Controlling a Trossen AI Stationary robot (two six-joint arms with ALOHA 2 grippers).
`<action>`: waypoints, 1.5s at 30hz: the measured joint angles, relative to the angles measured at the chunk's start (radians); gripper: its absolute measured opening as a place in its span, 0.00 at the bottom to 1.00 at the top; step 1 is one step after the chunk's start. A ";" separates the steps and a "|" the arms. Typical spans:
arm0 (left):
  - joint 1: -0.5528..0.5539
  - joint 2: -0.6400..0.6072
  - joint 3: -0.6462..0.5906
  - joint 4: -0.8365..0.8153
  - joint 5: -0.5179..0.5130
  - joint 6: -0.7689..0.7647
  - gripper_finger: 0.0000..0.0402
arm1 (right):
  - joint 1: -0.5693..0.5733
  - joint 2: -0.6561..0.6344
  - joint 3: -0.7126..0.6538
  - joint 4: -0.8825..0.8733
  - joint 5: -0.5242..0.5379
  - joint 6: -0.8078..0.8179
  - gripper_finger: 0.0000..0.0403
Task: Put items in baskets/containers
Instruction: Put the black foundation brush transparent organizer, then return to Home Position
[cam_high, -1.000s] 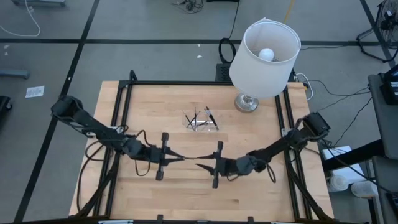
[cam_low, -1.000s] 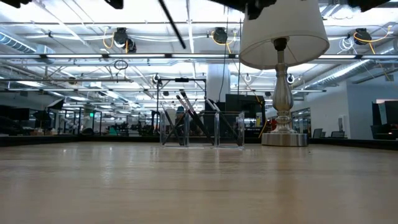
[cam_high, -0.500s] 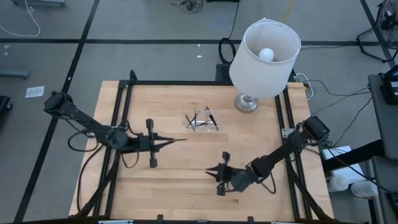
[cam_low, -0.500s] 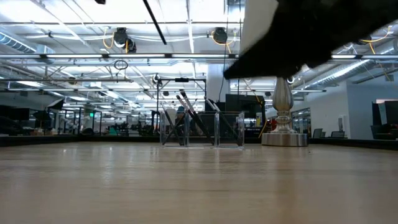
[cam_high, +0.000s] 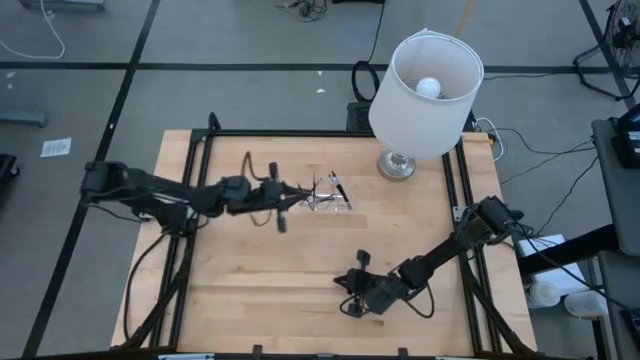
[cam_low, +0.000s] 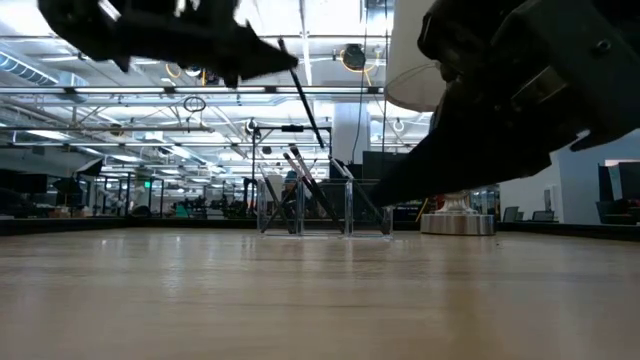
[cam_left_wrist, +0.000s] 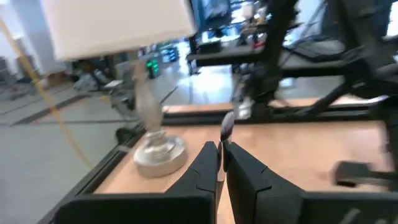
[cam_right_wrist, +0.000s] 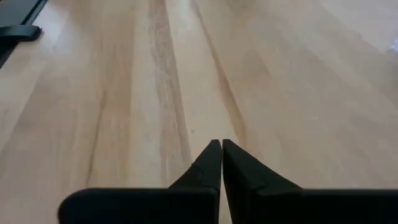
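The left claw (cam_high: 293, 193) has swung across to just beside the tray (cam_high: 326, 196), clenched on a dark stick (cam_left_wrist: 226, 126); the right claw (cam_high: 343, 283) has withdrawn well away from the tray, clenched empty; several sticks (cam_low: 310, 190) already stand in the tray, this one not yet dropped in.

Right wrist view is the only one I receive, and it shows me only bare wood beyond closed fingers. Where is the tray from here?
Observer: In the high view, the clear tray stands in the table's far half, beside the lamp base. The right gripper is in the near half, well apart from it.
Operator: Does the left arm carry something?
Observer: Yes. The left gripper is shut on a thin dark stick with a pale end.
Operator: Is that stick inside the tray?
Observer: Not yet. In the low view it slants in the air above the tray, which already holds several sticks.
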 joint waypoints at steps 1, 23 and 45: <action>0.018 0.032 0.000 0.026 0.000 -0.002 0.03 | 0.000 0.000 0.000 0.004 0.000 -0.008 0.00; 0.177 0.451 0.002 0.304 0.052 -0.117 0.03 | -0.002 0.000 0.000 0.065 -0.054 -0.081 0.00; 0.069 -0.166 0.000 -0.420 0.057 -0.010 0.42 | -0.003 -0.066 -0.001 0.020 -0.138 -0.141 0.00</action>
